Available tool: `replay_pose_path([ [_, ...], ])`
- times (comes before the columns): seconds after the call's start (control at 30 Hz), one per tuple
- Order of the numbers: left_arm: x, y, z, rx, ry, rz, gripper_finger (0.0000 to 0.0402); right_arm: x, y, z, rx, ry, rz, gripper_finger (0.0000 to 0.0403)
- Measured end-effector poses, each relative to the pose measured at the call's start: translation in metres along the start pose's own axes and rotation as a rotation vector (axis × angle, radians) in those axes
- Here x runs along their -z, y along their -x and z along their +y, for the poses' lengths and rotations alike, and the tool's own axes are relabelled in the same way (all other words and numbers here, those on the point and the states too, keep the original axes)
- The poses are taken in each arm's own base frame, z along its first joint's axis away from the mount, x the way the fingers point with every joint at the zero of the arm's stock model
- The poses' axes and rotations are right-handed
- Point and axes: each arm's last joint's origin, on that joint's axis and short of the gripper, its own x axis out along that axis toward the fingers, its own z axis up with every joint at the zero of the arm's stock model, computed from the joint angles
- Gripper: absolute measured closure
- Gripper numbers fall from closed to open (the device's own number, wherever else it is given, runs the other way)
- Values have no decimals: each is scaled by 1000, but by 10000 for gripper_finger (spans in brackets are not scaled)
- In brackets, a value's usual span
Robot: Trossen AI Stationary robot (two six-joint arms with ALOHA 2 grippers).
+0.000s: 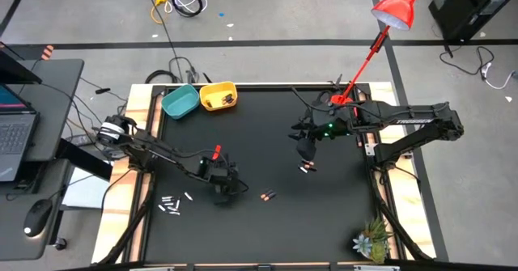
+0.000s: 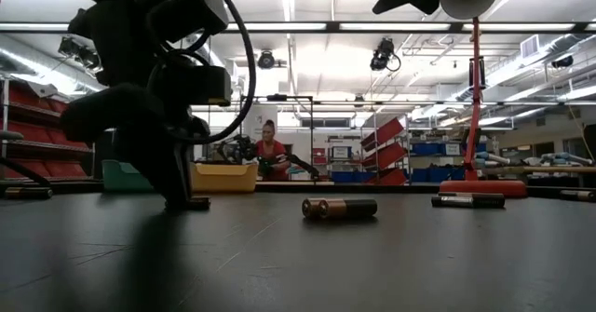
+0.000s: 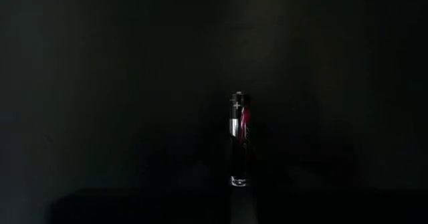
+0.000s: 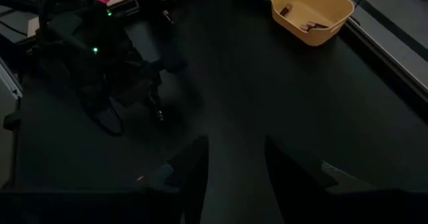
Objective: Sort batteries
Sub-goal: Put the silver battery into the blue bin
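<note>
**Left claw low over one battery, right claw spread above the desk middle**

The left claw (image 1: pixel 224 188) sits low on the black desk (image 1: pixel 267 125), lower centre-left of the high view. Its wrist view shows a single dark battery (image 3: pixel 239 140) lying on the mat straight ahead of it; the fingers themselves do not show there, so whether it is clenched or released cannot be told. In the low view the left claw (image 2: pixel 177 196) reaches down to the desk surface with a battery end showing at its foot.

The right claw (image 1: pixel 306 151) hangs right of centre, released, its two dark fingers (image 4: pixel 190 170) spread with a gap between them.

Batteries counted in the high view: a whitish cluster (image 1: pixel 170 205) of roughly five or six at lower left near the desk's left edge, one more pale one (image 1: pixel 188 196) just beside it, a dark pair (image 1: pixel 268 196) touching each other at lower centre, and two (image 1: pixel 307 168) just below the right claw. More dark ones lie in the yellow bowl (image 1: pixel 231 89); their number cannot be told. The teal bowl (image 1: pixel 174 105) stands touching it at upper left.

The centre and right half of the desk are mostly bare.
</note>
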Motion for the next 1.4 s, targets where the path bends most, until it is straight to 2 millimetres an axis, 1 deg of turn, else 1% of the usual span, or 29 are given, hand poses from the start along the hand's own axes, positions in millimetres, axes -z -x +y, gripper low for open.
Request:
replay_pose_path([
  [0.13,-1,0,-1,20,27,-8,380,0,0,0,1,6,0,245],
  [0.23,-2,3,1,27,86,-19,380,0,0,0,0,11,-1,245],
  [0.37,-3,15,3,23,135,-56,380,0,0,0,1,18,-1,245],
  [0.53,-4,31,6,23,145,-98,380,0,0,-1,18,35,-10,245],
  [0.63,-2,39,8,15,151,-91,381,-1,0,-1,19,37,-11,245],
  [0.73,4,51,18,-62,230,-61,381,-1,0,-1,19,36,-14,245],
  [0.8,8,59,32,-150,323,-42,381,-1,0,0,18,37,-14,245],
  [0.9,13,73,59,-301,456,-54,381,-2,1,3,5,57,-31,245],
  [1.0,19,83,92,-438,572,-50,381,-4,1,6,-12,90,-62,245],
  [1.1,25,85,129,-568,670,-11,381,-7,2,9,-28,102,-103,245],
  [1.27,41,89,188,-676,826,42,381,-9,3,13,-50,99,-134,245],
  [1.4,60,95,221,-748,956,87,374,-7,4,17,-43,75,-139,245],
])
